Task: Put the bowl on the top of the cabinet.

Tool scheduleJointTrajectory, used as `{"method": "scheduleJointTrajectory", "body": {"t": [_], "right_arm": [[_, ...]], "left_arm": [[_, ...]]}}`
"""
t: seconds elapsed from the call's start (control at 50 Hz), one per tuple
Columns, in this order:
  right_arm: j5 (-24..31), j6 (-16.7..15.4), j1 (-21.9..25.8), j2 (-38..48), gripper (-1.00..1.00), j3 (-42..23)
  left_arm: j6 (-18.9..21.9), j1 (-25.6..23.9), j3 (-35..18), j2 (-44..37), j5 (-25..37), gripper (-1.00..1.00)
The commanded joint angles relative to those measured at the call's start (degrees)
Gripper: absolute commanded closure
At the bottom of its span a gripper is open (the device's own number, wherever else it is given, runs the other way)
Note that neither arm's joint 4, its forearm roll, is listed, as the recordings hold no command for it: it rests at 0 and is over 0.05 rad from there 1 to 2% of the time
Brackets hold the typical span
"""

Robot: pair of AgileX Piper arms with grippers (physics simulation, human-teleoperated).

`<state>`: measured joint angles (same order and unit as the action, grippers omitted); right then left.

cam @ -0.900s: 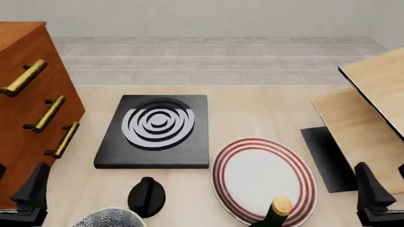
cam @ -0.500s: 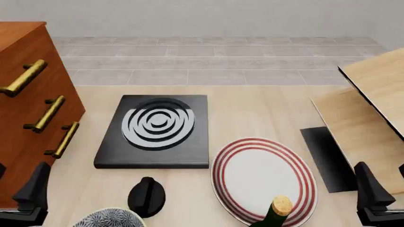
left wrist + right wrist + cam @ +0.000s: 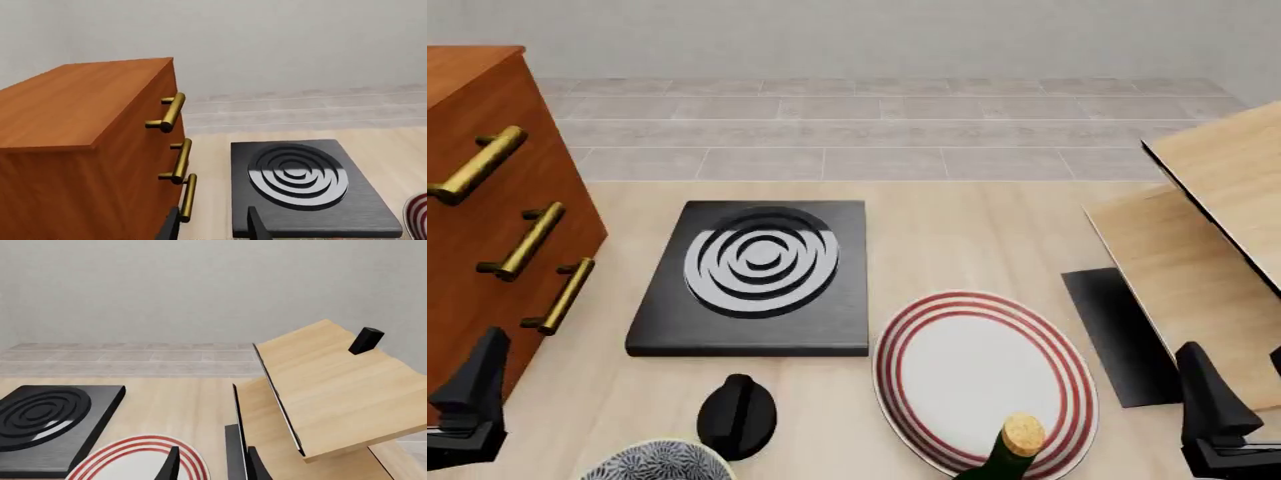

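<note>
The speckled grey bowl (image 3: 654, 461) with a white rim sits at the near edge of the table, partly cut off by the frame. The reddish-brown cabinet (image 3: 481, 210) with brass bar handles stands at the left; its flat top also shows in the left wrist view (image 3: 73, 100). My left gripper (image 3: 470, 405) is open and empty, low beside the cabinet's front corner, left of the bowl. Its fingers (image 3: 172, 227) stand apart. My right gripper (image 3: 1214, 415) is open and empty at the near right; its fingers (image 3: 256, 466) are spread.
A black slab with grey rings (image 3: 754, 270) lies mid-table. A black knob-like lump (image 3: 737, 415) sits right of the bowl. A red-ringed white plate (image 3: 981, 375) and a corked bottle (image 3: 1021, 440) are near centre. Pale wood boards (image 3: 1214, 230) and a black mat (image 3: 1114, 335) are at the right.
</note>
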<state>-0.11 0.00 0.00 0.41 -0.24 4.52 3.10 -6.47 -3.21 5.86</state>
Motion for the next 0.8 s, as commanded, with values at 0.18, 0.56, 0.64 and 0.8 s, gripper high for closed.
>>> {"method": "scheduleJointTrajectory", "body": {"t": [0.18, 0.56, 0.64, 0.8], "right_arm": [[0.00, -0.01, -0.01, 0.00, -1.00, 0.00], [0.00, 0.01, 0.00, 0.01, -1.00, 0.00], [0.00, 0.00, 0.00, -0.02, -1.00, 0.00], [0.00, -0.01, 0.00, 0.01, -1.00, 0.00]], "left_arm": [[5.02, 1.40, -6.42, 2.91, 15.00, -1.00], [4.93, 0.75, -17.74, -2.13, 28.98, -1.00], [4.65, 1.00, -19.12, -3.23, 30.70, -1.00], [3.34, -0.09, -21.69, -6.80, 34.43, -1.00]]}}
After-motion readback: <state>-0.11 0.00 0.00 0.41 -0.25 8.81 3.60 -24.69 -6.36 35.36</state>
